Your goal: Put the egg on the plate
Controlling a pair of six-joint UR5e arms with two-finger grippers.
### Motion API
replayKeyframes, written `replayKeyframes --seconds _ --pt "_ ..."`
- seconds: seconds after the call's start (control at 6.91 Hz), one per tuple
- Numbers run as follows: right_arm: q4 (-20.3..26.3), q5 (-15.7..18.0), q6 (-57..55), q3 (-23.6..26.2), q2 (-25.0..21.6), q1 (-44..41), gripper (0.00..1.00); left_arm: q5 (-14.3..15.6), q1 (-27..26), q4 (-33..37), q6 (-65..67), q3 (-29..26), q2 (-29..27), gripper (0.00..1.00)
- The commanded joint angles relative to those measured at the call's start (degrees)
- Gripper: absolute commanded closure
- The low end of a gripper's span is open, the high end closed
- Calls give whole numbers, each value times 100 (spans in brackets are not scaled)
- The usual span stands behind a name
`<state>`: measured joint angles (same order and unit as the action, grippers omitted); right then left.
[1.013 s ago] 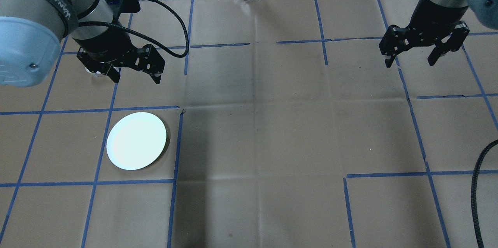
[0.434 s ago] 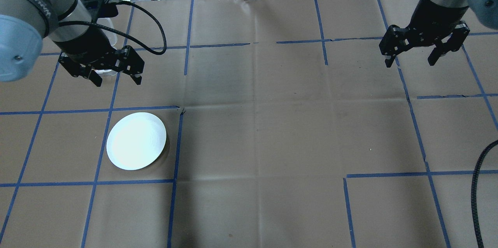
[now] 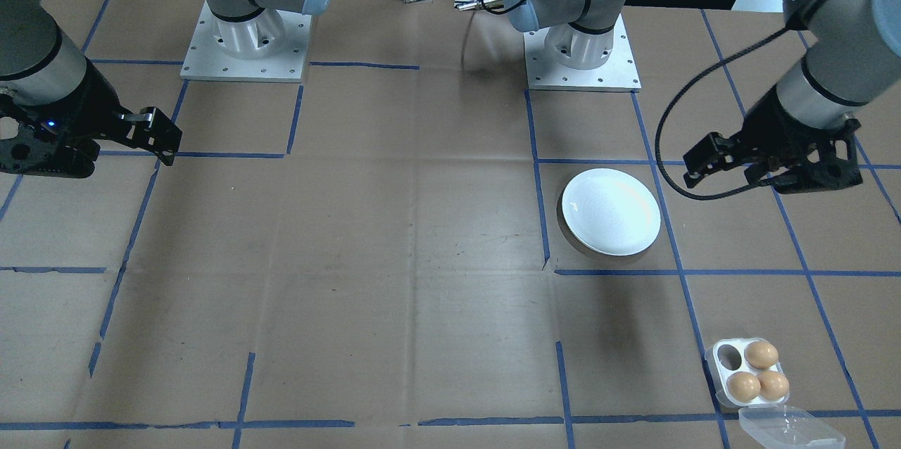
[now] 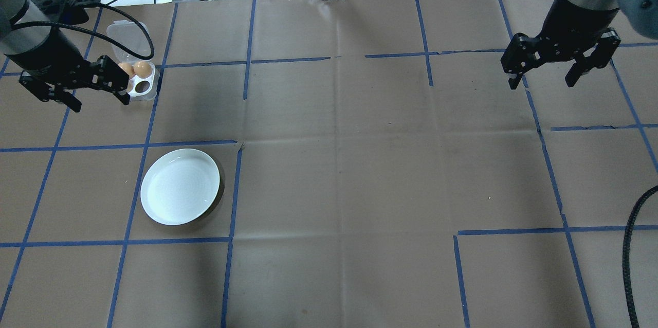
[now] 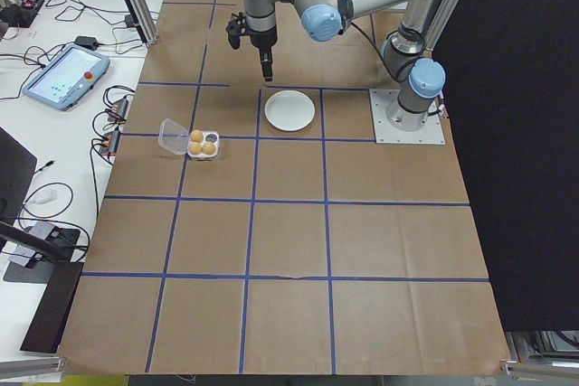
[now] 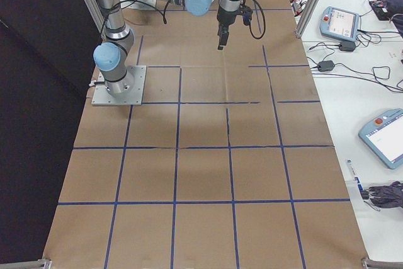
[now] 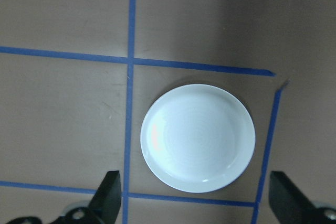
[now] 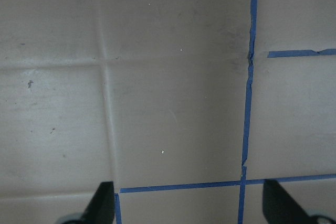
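Spread wide and holding nothing: jaws of the left gripper [image 4: 74,94] at the upper left of the overhead view, hanging just left of the egg tray [image 4: 140,81], with two eggs [image 4: 142,68] showing beside its near finger. Same view, upper right: right gripper [image 4: 560,68], jaws equally wide apart, nothing between them, over bare brown paper. Lower left of centre: white plate [image 4: 180,186], bare, well apart from the tray. Front-facing view: left gripper [image 3: 764,167] at the right edge, open, above and right of the plate [image 3: 611,211]; tray [image 3: 750,371] at lower right with three eggs [image 3: 761,355] and one vacant hole, clear lid [image 3: 785,428] folded open beside it. Left wrist view: plate [image 7: 198,137] centred below, finger tips [image 7: 107,192] at the bottom corners, far apart. Right wrist view: only paper and blue tape [image 8: 248,103] between parted fingers [image 8: 102,198].
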<state>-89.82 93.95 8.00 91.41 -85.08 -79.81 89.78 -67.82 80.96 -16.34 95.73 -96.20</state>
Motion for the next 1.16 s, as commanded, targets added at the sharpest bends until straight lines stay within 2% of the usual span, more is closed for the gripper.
replayKeyframes --seconds 0.0,0.29,0.58,0.72,1.01 --pt "0 0 0 0 0 1 0 110 627 -780 -492 -63 -773 0" --pt "0 0 0 0 0 1 0 102 805 -1790 -870 -263 -1844 0" --pt "0 9 0 0 0 1 0 93 683 -1742 -1062 -1035 -2584 0" --pt "0 0 0 0 0 1 0 84 500 -1777 -1038 -1212 -2849 0" --pt "0 0 0 0 0 1 0 75 270 -1760 -1011 -1459 -2921 0"
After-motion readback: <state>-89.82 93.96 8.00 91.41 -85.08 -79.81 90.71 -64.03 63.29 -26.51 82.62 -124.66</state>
